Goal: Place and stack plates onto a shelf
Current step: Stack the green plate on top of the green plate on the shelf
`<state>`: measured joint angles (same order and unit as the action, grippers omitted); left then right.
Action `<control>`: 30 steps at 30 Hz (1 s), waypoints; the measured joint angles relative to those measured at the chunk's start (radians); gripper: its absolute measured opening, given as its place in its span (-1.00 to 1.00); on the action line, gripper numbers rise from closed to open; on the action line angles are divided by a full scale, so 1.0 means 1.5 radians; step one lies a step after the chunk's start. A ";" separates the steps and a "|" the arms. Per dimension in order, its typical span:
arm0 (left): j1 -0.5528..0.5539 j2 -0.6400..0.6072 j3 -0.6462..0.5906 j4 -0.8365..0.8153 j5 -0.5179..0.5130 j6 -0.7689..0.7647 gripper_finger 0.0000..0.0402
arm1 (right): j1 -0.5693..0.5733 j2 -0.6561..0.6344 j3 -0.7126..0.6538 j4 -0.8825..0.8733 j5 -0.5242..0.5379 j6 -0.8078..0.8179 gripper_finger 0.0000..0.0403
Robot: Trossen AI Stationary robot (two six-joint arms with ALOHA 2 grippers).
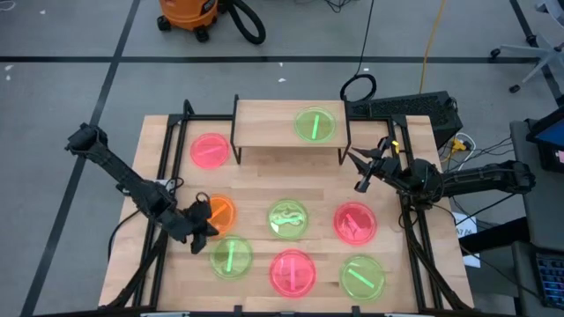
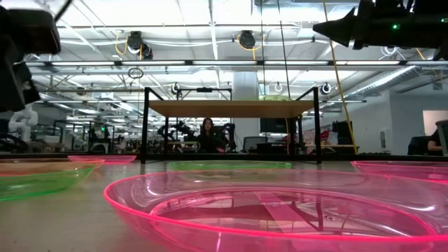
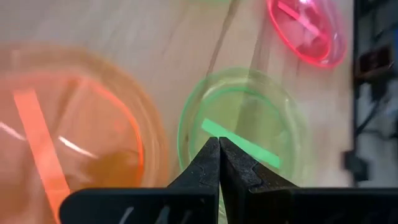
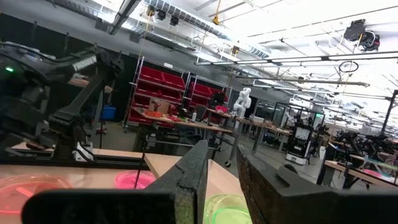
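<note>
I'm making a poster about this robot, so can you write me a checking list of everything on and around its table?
Surface: light wooden table, with black rails down its left and right sides.
Job's things: one green plate on the shelf; seven plates on the table, among them a pink plate left of the shelf and an orange plate.
Clutter: nothing seen.
Grippers: left gripper shut, empty, over the orange plate's edge; right gripper open, empty, raised right of the shelf.
Cables: black loop and yellow cord on the floor.
Surroundings: orange vacuum; person seated far behind.
</note>
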<state>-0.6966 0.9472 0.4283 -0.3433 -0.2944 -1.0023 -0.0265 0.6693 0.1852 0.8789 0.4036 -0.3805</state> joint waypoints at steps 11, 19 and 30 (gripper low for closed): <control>-0.048 0.276 0.304 -0.304 -0.103 0.205 -1.00 | 0.000 0.000 0.000 -0.006 0.014 0.004 -0.65; -0.084 0.394 0.421 -0.393 -0.104 0.211 -1.00 | 0.000 0.000 0.000 -0.005 0.013 0.000 -0.65; -0.137 0.519 0.481 -0.473 -0.146 0.202 -1.00 | 0.000 0.000 0.000 0.009 0.013 -0.019 -0.65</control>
<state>-0.9024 1.7255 1.1498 -1.0527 -0.5136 -0.6987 -0.0264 0.6693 0.1852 0.8925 0.4229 -0.4091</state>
